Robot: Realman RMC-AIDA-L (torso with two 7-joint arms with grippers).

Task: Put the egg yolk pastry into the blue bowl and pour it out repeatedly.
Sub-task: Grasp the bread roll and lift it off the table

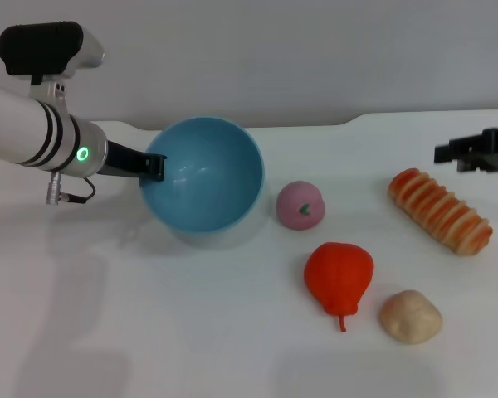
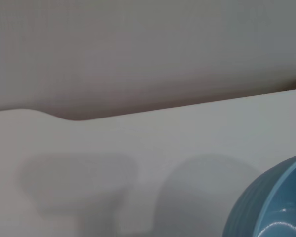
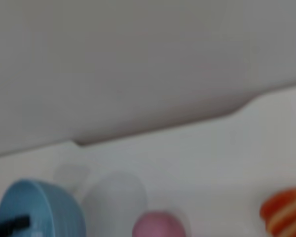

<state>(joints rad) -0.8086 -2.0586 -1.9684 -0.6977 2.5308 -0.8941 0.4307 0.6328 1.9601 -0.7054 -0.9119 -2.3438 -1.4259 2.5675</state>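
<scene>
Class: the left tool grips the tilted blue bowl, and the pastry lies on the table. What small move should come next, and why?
Probably level the blue bowl and set it down. The left tool holds its rim, tipped toward the camera and showing empty, while the egg yolk pastry lies out on the table. The right tool hangs at the table's far right edge, beyond the bread roll.

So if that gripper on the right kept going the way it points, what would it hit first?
Probably nothing close: the right gripper points across the table, behind the striped bread roll. The tilted blue bowl lies farthest along, though depth is unclear.
</scene>
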